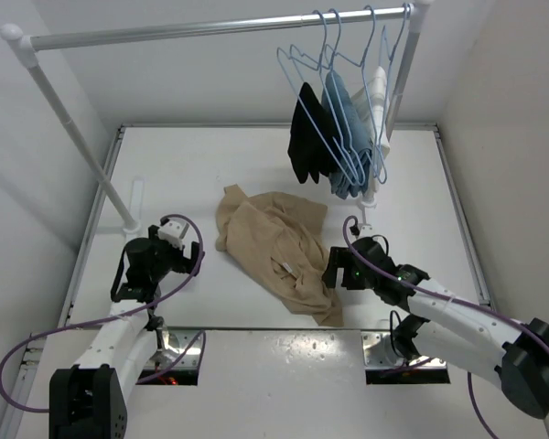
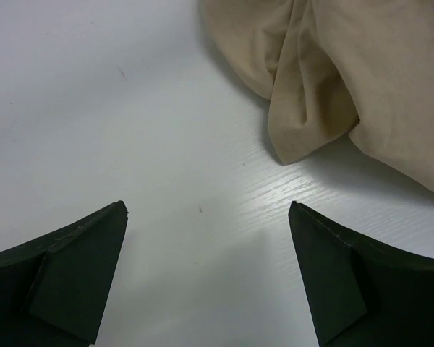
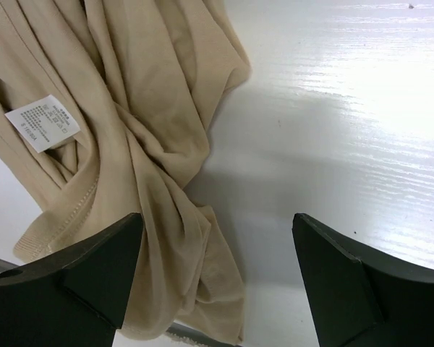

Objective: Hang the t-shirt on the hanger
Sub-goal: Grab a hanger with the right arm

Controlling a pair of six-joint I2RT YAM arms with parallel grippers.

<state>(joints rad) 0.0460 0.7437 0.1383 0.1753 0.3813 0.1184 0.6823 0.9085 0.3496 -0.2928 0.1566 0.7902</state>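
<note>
Tan t-shirt (image 1: 265,233) crumpled on tabletop (image 1: 183,183): soft, light, floppy; prob. pinch cloth by label (image 3: 42,123). Left fingers (image 2: 65,267), right fingers (image 3: 79,282) apart, empty.

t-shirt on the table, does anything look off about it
Yes. The t-shirt lies crumpled in a twisted heap on the table, folded over itself with its white label exposed, and one end reaches the table's near edge. The left gripper and right gripper are open, not gripping it.

White rail (image 1: 210,28) spans top of frame; black garment (image 1: 306,137), blue garment (image 1: 341,128), white garment (image 1: 379,87) hang side by side upper right, above white table (image 1: 192,169).
</note>
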